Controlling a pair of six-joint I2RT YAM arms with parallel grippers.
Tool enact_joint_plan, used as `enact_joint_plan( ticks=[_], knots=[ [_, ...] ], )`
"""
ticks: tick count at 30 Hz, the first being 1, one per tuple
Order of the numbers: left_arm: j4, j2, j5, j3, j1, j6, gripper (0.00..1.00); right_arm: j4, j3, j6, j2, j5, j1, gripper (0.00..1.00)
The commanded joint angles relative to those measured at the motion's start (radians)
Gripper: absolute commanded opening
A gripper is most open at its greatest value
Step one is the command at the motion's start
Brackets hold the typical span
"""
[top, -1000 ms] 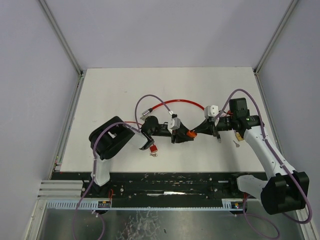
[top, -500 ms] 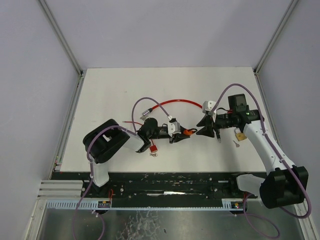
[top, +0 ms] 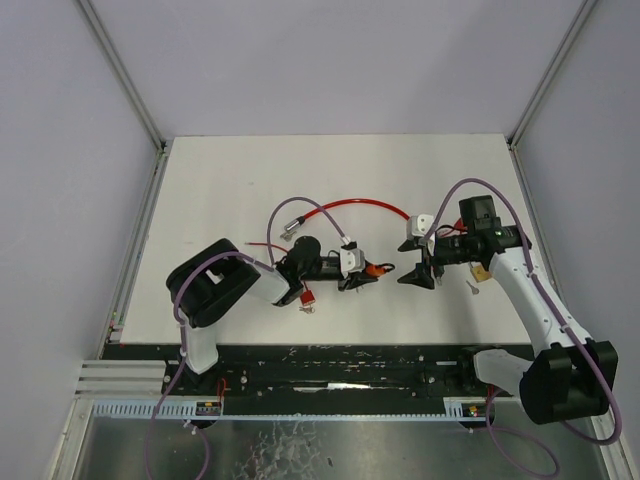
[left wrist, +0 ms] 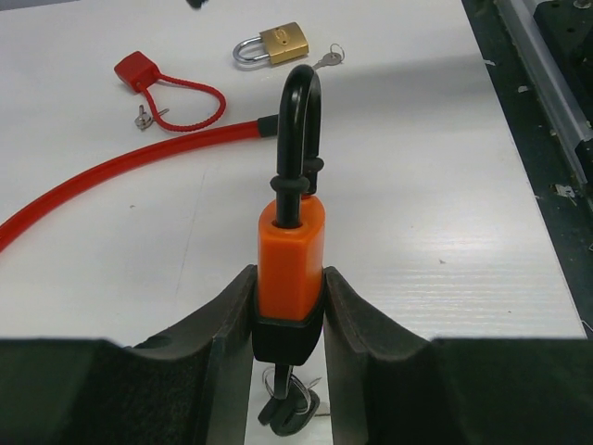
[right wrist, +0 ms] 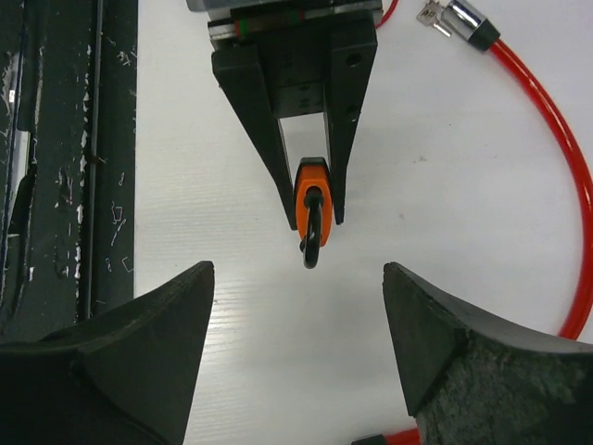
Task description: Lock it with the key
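Note:
My left gripper (left wrist: 289, 287) is shut on the body of an orange padlock (left wrist: 290, 250), whose black shackle (left wrist: 298, 120) points away from it. A black-headed key (left wrist: 289, 408) on a ring sticks out of the padlock's underside, between the fingers. A thick red cable (left wrist: 120, 171) lies on the table, apart from the shackle. In the top view the padlock (top: 374, 268) sits at the table's middle. My right gripper (top: 412, 270) faces it from the right, a short gap away. In the right wrist view that gripper (right wrist: 298, 269) stands wide open and empty, with the padlock (right wrist: 313, 199) ahead of it.
A brass padlock (left wrist: 275, 44) with a key lies on the table under the right arm. A small red padlock (left wrist: 139, 69) with a thin cable loop lies near the left arm. The red cable's metal end (right wrist: 454, 17) rests behind the left gripper.
My right gripper has opened and drawn back to the right, off the orange padlock. The left gripper keeps its hold and has shifted slightly.

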Motion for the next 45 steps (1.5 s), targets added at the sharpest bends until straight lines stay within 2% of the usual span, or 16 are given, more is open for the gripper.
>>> enact_joint_plan(
  ticks=[1, 3, 8, 15, 26, 33, 39, 45],
  knots=[
    [0.04, -0.019, 0.016, 0.042, -0.008, 0.026, 0.0, 0.057, -0.03, -0.033, -0.005, 0.01, -0.001, 0.77],
    [0.04, -0.017, 0.018, 0.044, -0.011, 0.024, 0.0, 0.094, -0.055, -0.028, -0.004, 0.036, 0.004, 0.75],
    [0.011, -0.012, 0.02, 0.058, -0.016, 0.024, 0.0, 0.1, -0.059, -0.042, 0.027, 0.018, 0.026, 0.59],
    [-0.012, -0.004, 0.042, 0.075, -0.02, 0.024, 0.0, 0.143, -0.076, -0.023, 0.015, 0.017, 0.034, 0.5],
    [-0.036, -0.001, 0.05, 0.086, -0.025, 0.031, 0.0, 0.136, -0.075, -0.044, 0.031, 0.049, 0.057, 0.25],
    [-0.046, -0.002, 0.052, 0.088, -0.025, 0.036, 0.0, 0.123, -0.078, -0.077, 0.008, 0.051, 0.059, 0.22],
    [-0.039, 0.001, 0.054, 0.088, -0.025, 0.034, 0.0, 0.104, -0.075, -0.102, 0.032, 0.056, 0.074, 0.02],
    [0.0, 0.019, 0.05, 0.084, -0.025, 0.025, 0.0, 0.093, -0.081, -0.116, 0.079, 0.088, 0.095, 0.0]
  ],
)
